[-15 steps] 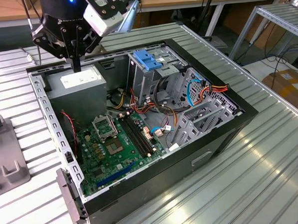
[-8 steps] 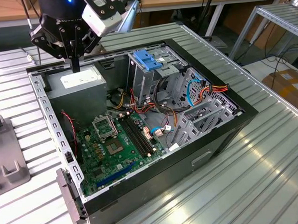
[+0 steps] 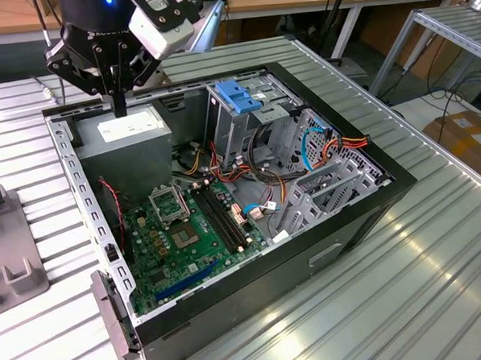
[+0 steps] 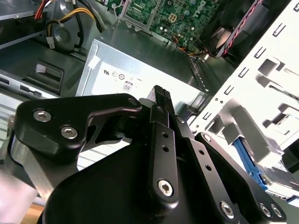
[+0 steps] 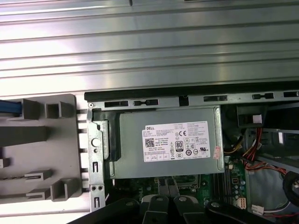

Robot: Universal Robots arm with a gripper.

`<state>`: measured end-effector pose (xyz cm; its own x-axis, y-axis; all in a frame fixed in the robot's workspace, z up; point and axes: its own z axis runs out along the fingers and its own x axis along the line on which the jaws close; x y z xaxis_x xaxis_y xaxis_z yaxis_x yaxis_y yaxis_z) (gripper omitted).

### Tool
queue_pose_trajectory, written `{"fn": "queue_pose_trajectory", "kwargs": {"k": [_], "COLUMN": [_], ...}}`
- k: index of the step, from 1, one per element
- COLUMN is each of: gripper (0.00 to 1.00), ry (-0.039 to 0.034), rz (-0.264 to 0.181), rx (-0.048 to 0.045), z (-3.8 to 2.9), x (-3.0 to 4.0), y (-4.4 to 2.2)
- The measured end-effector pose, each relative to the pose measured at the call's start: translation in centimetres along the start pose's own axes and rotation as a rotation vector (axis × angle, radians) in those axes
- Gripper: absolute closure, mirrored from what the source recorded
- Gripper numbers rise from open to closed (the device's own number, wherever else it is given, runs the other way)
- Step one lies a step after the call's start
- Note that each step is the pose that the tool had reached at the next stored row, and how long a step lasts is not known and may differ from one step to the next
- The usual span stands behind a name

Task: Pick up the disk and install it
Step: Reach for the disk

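My gripper (image 3: pixel 119 104) hangs over the back left corner of the open computer case (image 3: pixel 352 222), just above the grey power supply (image 3: pixel 133 129). Its black fingers (image 4: pixel 160 93) are pressed together with nothing between them. In the second wrist view a blue rail of the disk (image 4: pixel 244 162) with grey metal beside it shows past the case's side wall. In the first wrist view a blue strip of the disk (image 5: pixel 9 108) lies on the grey holder (image 5: pixel 42 135) outside the case. The gripper is apart from it.
Inside the case are the green motherboard (image 3: pixel 187 231), a drive bay topped by a blue bracket (image 3: pixel 240 95), and loose coloured cables (image 3: pixel 327 147). A grey holder (image 3: pixel 6 257) sits on the ribbed metal table (image 3: pixel 392 301) at the exterior view's left.
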<state>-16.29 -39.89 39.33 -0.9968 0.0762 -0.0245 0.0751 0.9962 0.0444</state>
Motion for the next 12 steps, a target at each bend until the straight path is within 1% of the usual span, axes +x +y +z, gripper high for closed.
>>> {"fn": "queue_pose_trajectory", "kwargs": {"k": [12], "gripper": [0.9], "ry": [0.0001], "rz": [0.0], "rx": [0.0001], "z": [-0.02], "x": [0.48], "y": [-0.04]}}
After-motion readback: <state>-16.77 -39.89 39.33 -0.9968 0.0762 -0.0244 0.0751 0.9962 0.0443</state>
